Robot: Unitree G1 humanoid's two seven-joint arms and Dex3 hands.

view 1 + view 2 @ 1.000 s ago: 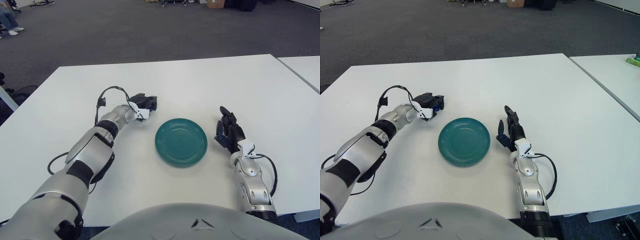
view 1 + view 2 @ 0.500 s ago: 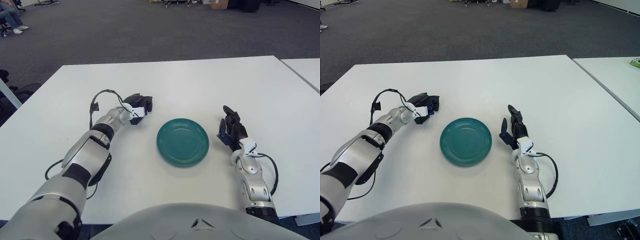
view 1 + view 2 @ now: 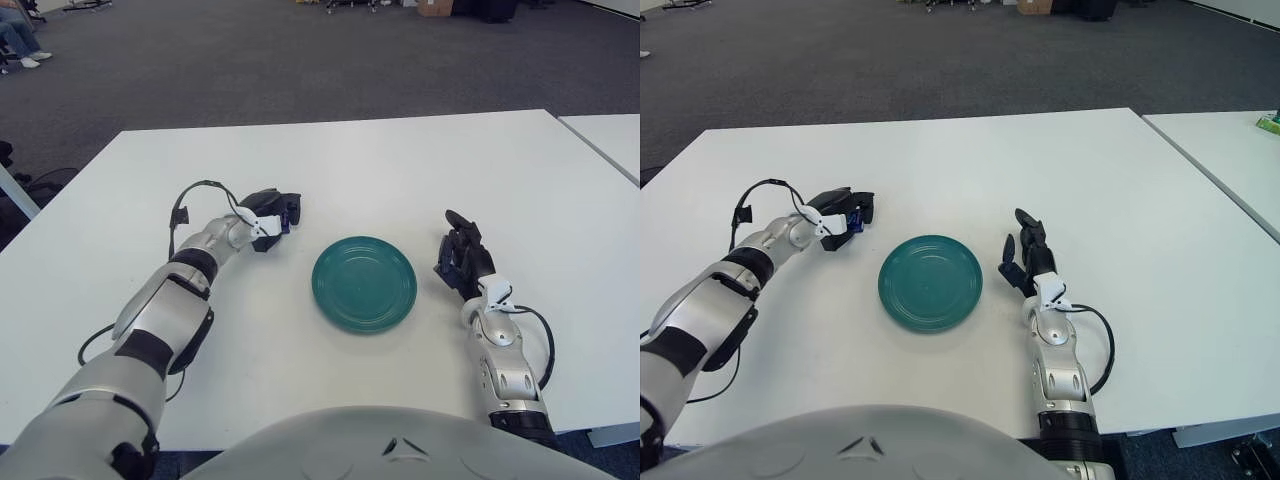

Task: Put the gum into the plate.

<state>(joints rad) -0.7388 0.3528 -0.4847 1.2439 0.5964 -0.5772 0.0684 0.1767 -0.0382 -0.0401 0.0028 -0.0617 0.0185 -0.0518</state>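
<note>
A small blue gum pack (image 3: 853, 220) sits between the fingers of my left hand (image 3: 270, 212), which is curled around it low over the white table (image 3: 400, 160). The hand is to the left of and slightly behind the empty teal plate (image 3: 364, 283), a short gap from its rim. Most of the gum is hidden by the fingers. My right hand (image 3: 460, 260) rests on the table just right of the plate, fingers relaxed and empty.
A second white table (image 3: 610, 135) stands at the far right with a narrow gap between. A black cable (image 3: 195, 195) loops off my left wrist. Grey carpet floor lies beyond the table's far edge.
My left hand has moved a little to the left, away from the plate, with the blue gum staying between its fingers. The right hand has not moved.
</note>
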